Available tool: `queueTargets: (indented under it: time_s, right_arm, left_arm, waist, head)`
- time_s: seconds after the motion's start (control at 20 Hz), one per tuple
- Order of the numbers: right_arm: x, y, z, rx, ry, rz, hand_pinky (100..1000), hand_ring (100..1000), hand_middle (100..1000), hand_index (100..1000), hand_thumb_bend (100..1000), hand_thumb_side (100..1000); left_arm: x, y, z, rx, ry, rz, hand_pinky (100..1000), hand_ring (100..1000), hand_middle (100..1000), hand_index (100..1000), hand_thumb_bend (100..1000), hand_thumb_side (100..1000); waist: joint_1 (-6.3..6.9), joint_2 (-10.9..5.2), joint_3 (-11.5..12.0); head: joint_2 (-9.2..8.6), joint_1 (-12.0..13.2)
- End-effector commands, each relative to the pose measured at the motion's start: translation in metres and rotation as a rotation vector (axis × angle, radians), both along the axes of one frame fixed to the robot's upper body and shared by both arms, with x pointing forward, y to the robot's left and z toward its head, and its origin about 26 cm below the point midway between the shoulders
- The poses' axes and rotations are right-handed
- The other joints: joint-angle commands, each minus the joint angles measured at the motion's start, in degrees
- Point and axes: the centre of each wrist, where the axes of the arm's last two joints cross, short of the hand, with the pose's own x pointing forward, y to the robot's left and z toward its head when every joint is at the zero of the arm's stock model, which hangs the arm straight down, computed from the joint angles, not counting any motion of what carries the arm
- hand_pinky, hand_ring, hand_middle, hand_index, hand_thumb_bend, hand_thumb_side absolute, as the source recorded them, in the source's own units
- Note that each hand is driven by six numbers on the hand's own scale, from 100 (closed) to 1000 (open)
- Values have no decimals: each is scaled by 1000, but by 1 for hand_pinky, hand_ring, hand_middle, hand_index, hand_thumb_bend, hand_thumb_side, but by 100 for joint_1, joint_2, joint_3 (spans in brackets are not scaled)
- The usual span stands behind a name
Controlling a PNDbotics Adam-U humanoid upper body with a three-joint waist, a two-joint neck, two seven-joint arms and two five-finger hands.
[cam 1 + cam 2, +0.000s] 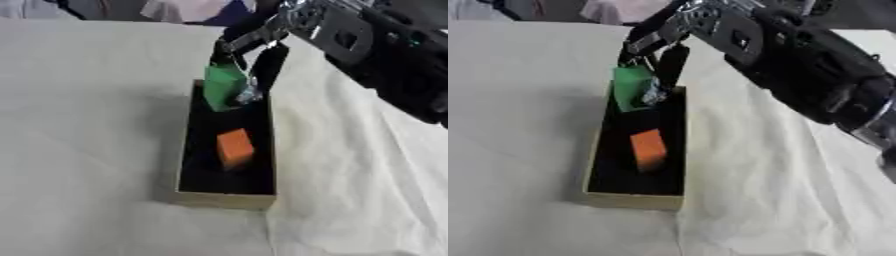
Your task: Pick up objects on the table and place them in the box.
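Note:
A long wooden box [224,199] with a black inside lies lengthwise on the white cloth. An orange block [234,147] rests inside it, near the middle. My right hand [254,47] reaches in from the upper right and pinches a green block [223,87] between thumb and fingers. The green block hangs tilted over the far end of the box, its lower part inside the rim. My left hand shows in no view.
The white cloth [87,150] covers the whole table, with folds to the right of the box. My bulky black right arm [807,65] fills the upper right. A person's clothing shows at the far edge.

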Motion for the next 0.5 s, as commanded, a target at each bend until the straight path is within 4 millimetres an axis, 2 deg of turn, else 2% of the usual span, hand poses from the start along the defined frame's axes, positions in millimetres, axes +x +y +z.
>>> queueTargets:
  time_s: [0.05,0.15,0.3,0.5]
  right_arm:
    - [3,-6,12,-50,-34,33,608,622,595,761,100,582]
    - [4,-8,12,-59,-46,35,622,652,622,793,100,618]
    - [3,-8,13,-66,-63,49,710,782,764,902,109,674]
    - [3,-10,12,-84,-82,72,789,874,835,916,165,684]
  left_arm:
    - [-2,-1,9,18,-25,-12,736,805,770,891,323,971]
    - [-2,-1,8,17,-25,-11,736,805,770,891,323,971]
    - [-2,-1,8,16,-24,-11,736,805,770,891,323,971]
    - [-2,-1,8,16,-24,-10,736,805,770,891,323,971]
  waist:
    - [46,-76,-2]
    - [47,-77,-4]
    - [46,-78,-8]
    - [40,-79,-10]
  head:
    - [30,-21]
    - [30,-21]
    - [30,-22]
    - [30,-16]
